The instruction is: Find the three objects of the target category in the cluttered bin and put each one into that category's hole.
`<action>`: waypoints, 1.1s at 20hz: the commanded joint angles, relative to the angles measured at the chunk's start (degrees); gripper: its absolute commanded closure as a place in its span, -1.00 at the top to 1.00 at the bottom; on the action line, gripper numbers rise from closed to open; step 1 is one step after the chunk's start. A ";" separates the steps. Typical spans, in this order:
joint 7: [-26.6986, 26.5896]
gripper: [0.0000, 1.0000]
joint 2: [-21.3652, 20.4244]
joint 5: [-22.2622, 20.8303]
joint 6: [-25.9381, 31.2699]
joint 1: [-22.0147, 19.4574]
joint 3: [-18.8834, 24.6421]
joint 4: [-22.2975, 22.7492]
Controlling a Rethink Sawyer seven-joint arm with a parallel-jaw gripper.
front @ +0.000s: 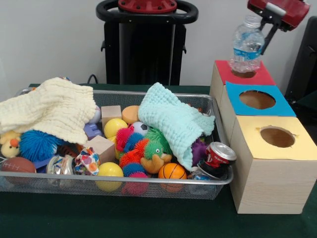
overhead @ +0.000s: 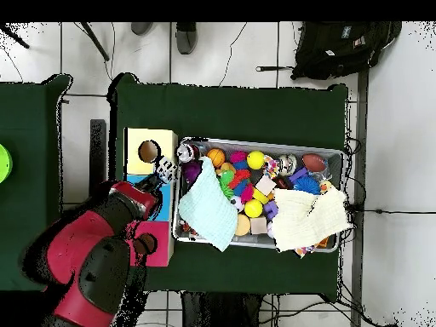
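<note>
The hand (front: 267,29) held a clear bottle (front: 246,47) by its upper side near the blue- and yellow-topped boxes; light, crinkly, probably slippery, best gripped near the neck.

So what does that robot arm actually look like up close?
The arm is chunky and rounded, glossy red shells over black joints, seen from above as fat, bulging segments. Its gripper end is a red block with a pale panel and thin black fingers hanging below. Behind the table stands its black pedestal with a red cap. No loose cables show on it.
</note>
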 commanded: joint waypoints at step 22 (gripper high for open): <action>15.54 -1.00 7.73 9.31 -1.26 1.60 -0.34 -4.66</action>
